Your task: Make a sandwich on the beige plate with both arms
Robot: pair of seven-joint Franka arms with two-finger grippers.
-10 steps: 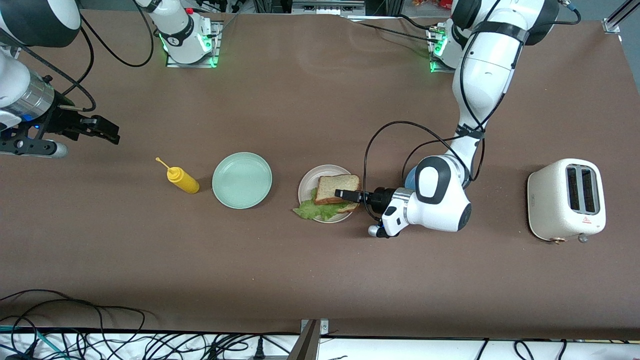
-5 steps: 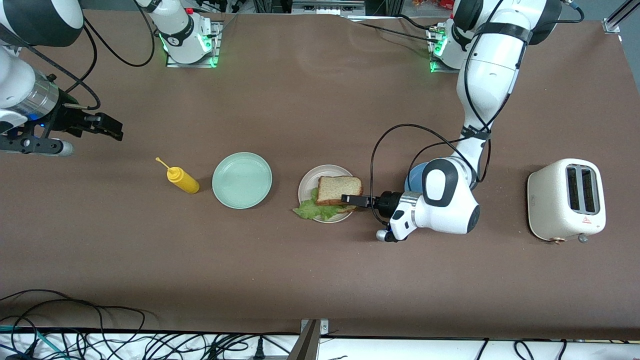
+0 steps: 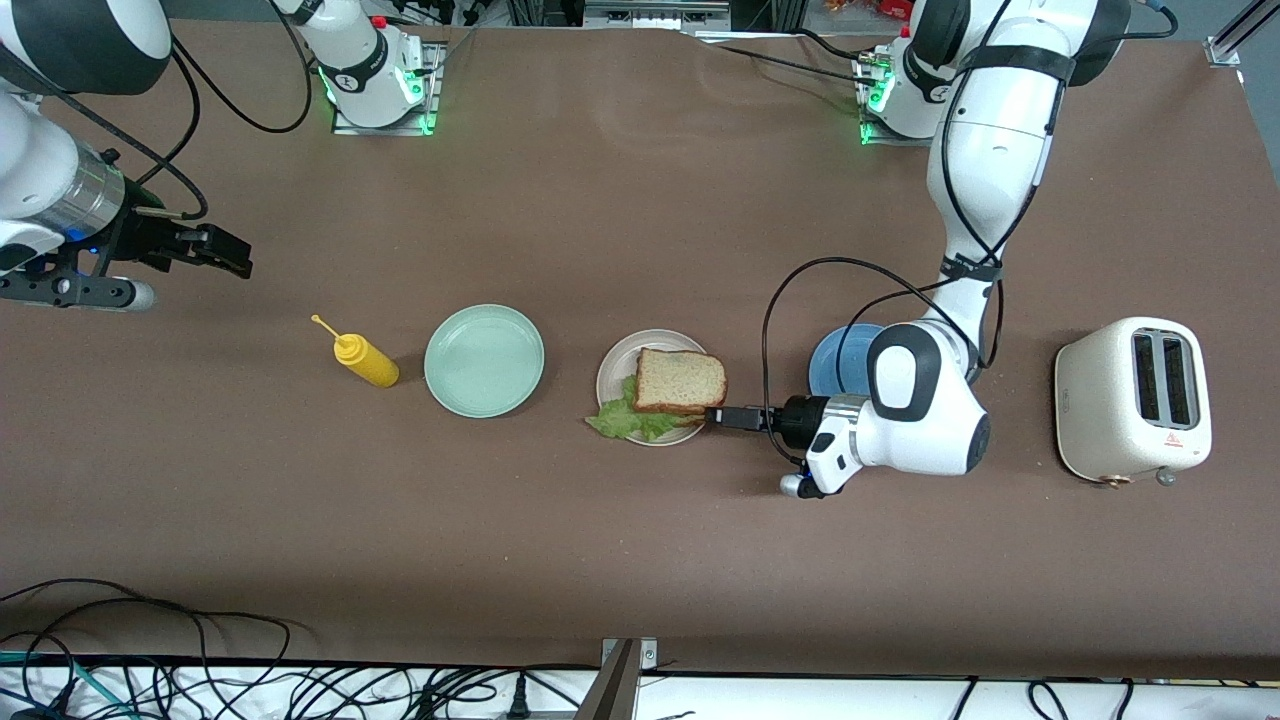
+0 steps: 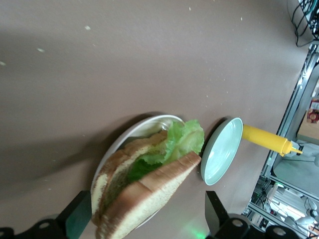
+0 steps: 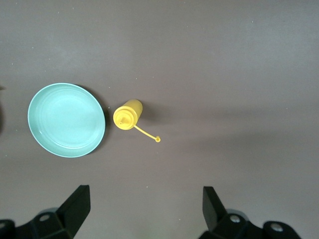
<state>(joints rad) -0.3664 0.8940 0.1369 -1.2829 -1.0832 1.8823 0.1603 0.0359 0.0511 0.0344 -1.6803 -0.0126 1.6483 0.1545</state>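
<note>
The sandwich lies on the beige plate: two brown bread slices with a green lettuce leaf hanging over the rim. My left gripper is open at the plate's edge, toward the left arm's end. In the left wrist view the sandwich sits between its spread fingers, and the plate shows under it. My left gripper holds nothing. My right gripper hangs open and empty over bare table toward the right arm's end, and in its own view my right gripper has the mint green plate and the yellow squeeze bottle before it.
A mint green plate and a yellow squeeze bottle stand beside the beige plate, toward the right arm's end. A blue plate is partly hidden by the left arm. A cream toaster sits toward the left arm's end.
My left gripper opened wider and drew back off the plate toward the left arm's end, uncovering the blue plate. The right gripper shifted slightly.
</note>
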